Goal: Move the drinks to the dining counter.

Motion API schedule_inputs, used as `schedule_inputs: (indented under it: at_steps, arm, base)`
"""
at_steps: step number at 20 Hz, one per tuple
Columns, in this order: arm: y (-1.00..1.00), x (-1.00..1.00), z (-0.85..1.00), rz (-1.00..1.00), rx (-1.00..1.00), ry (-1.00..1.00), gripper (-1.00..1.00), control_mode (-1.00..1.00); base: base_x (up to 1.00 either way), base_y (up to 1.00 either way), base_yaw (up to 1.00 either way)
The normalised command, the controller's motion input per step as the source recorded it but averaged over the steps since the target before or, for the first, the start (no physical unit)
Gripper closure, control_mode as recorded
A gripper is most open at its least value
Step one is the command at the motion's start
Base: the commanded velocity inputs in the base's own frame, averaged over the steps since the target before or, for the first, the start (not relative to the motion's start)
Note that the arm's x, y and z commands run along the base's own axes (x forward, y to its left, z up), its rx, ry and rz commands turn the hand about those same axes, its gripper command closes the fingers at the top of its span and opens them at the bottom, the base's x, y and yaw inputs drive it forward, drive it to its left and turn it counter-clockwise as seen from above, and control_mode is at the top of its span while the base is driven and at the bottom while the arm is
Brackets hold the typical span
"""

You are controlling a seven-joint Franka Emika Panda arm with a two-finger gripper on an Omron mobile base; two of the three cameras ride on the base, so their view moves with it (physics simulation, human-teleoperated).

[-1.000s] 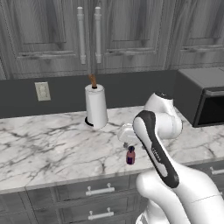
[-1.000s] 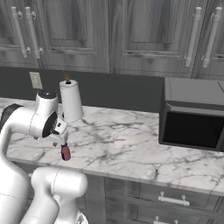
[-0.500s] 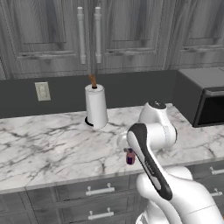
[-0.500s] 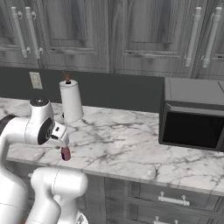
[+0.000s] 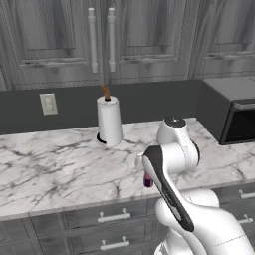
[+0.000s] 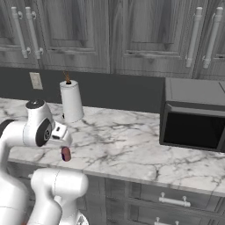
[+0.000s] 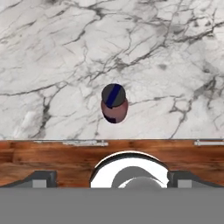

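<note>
On the dark backsplash, a wall outlet (image 5: 48,103) sits at far left; on the marble tabletop is the paper-towel roll (image 5: 109,121) standing upright near the back wall. Right of it, near the front edge, stands the dark-purple drink (image 5: 148,181) (partly hidden by the white arm). The claw (image 7: 112,177) hangs above it, fingers wide apart, gripping nothing. A microwave (image 5: 230,109) sits at far right.

A white paper-towel roll (image 5: 109,121) stands upright on the marble worktop (image 5: 55,169), close to the dark backsplash. A black microwave (image 6: 193,115) sits at the far right. A wall outlet (image 5: 48,104) is left of the roll, grey cabinets (image 6: 132,33) above, drawers (image 5: 110,215) below.
</note>
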Motion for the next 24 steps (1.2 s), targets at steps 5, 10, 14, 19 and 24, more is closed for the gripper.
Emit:
schedule_inputs:
  at_steps: [5,10,14,19,24]
  arm:
    - [-0.09,0.27,0.0,0.0,-0.05,0.0,-1.0,-1.0]
    - [0.0,0.33,0.0,0.0,-0.01,0.0,-1.0,-1.0]
    - [0.0,0.19,-0.02,0.0,0.01,0.0,-1.0,-1.0]
    - [0.0,0.1,-0.07,0.0,0.01,0.0,-1.0,-1.0]
    - [0.0,0.0,-0.17,0.0,0.0,0.0,-1.0,-1.0]
  base:
    - [0.0,0.0,0.0]
    - [0.0,0.0,0.0]
    - [0.0,0.0,0.0]
    - [0.0,0.0,0.0]
    - [0.0,0.0,0.0]
